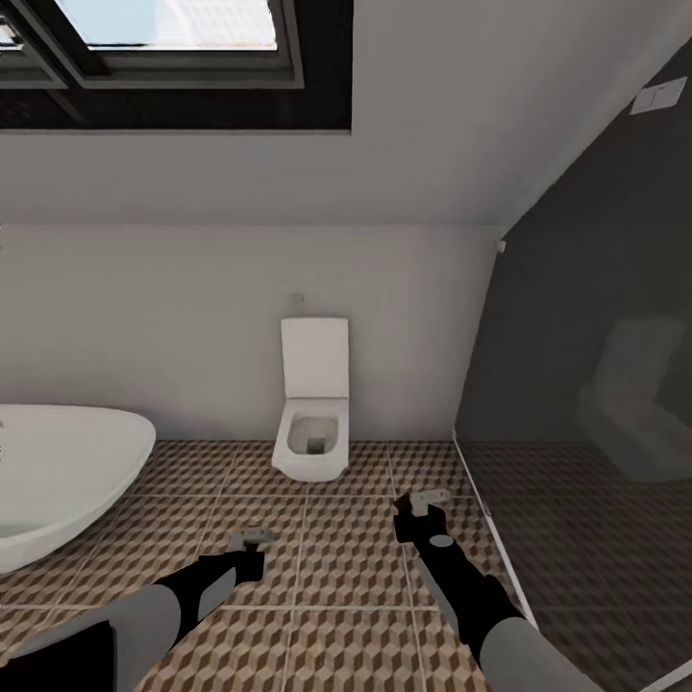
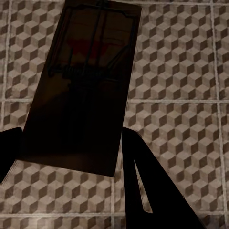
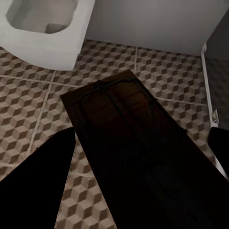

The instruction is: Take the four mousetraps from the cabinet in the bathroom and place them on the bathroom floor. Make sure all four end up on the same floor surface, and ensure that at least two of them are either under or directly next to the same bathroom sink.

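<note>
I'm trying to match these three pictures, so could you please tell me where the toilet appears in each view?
Head view: the toilet stands at centre, against the back wall.
Left wrist view: not in it; a mousetrap over tiles.
Right wrist view: its bowl sits in the upper left corner.
Shared landmark: the cube-patterned floor.

Mousetrap, left (image 2: pixel 81 90): flat dark-brown rectangular board with dark wire parts on its upper face, held between the left gripper's (image 1: pixel 252 544) fingers, above the bathroom floor (image 1: pixel 346 548) of cube-patterned brown, beige and white tiles with pale grout. Mousetrap, right (image 3: pixel 138 152): same flat board with a wire frame across its top, held between the right gripper's (image 1: pixel 423 507) fingers, tilted over the same tiles near the white toilet and the dark shower edge
</note>
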`<state>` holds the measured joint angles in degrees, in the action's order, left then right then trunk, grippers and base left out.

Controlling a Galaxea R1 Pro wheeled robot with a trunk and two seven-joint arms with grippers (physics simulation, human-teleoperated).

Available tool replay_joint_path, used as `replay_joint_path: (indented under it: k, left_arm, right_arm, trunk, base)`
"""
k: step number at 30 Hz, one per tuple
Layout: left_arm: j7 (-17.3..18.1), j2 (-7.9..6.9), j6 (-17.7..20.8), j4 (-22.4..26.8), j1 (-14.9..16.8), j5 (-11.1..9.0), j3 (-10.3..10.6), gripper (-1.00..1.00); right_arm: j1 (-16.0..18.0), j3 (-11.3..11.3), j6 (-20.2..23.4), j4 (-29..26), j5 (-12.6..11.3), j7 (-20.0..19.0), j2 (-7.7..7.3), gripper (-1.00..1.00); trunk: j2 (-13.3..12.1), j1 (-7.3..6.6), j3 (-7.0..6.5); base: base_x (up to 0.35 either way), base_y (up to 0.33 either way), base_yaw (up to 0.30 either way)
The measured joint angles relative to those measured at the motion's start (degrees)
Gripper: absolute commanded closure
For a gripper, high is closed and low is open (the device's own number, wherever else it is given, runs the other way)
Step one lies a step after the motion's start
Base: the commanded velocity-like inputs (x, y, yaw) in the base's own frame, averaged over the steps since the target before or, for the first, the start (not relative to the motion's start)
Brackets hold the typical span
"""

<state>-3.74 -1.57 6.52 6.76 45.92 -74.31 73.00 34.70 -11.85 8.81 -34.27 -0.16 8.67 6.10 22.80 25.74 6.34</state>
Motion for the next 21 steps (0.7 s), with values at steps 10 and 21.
replay_joint_path:
  k: [10, 21]
  left_arm:
    - [0.0, 0.07, 0.0, 0.01, 0.0, 0.0, 0.02, 1.0]
    - [-0.01, 2.14, -0.04, 0.19, -0.02, 0.75, 0.11, 1.0]
  right_arm:
    - [-0.02, 0.0, 0.0, 0.0, 0.0, 0.05, -0.01, 1.0]
    - [-0.02, 0.11, 0.0, -0.01, 0.0, 0.21, -0.07, 1.0]
  trunk:
    - [0.0, -0.01, 0.0]
    - [0.0, 0.0, 0.0]
  base:
    - [0.137, 0.267, 0.0]
    - [0.223, 0.056, 0.0]
